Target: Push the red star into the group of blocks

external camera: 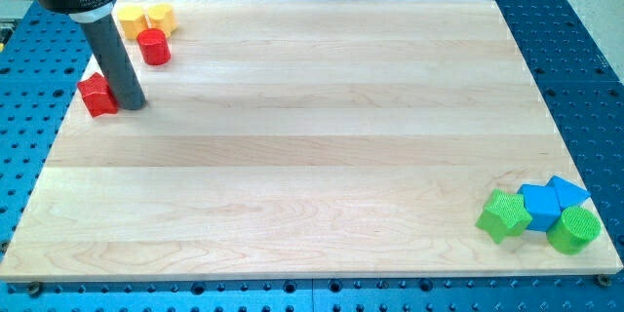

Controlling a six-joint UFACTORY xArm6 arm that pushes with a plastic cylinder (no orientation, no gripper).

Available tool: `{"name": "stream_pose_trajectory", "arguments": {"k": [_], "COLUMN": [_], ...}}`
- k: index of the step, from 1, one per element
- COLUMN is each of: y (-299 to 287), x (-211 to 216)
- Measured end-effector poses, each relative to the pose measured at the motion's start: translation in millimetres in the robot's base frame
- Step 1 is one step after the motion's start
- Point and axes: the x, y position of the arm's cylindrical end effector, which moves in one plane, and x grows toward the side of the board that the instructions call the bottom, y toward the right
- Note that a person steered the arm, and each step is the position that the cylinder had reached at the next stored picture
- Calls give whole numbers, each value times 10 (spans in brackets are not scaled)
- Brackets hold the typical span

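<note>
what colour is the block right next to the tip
Red: the red star sits just to the view's left of my tip, in the camera view.

A robot arm's end piece shows at the view's top left. Its upper part is a wide round collar, dark grey to black, with a paler silvery band around the top and a line of small white lettering too tiny to read. From beneath the collar comes a straight, smooth, dark charcoal rod, cylindrical and much narrower than the collar, with a faint sheen along one side. My tip (pixel 133 105) is blunt and flat-ended.
</note>
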Motion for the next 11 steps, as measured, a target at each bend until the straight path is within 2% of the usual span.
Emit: {"name": "stream_pose_trajectory", "arguments": {"k": [1, 2, 3, 4, 5, 7, 8, 9, 10, 11], "y": [638, 645, 44, -500, -500, -315, -315, -311, -304, -304], "x": [182, 506, 711, 711, 652, -200, -208, -396, -785, -803]}}
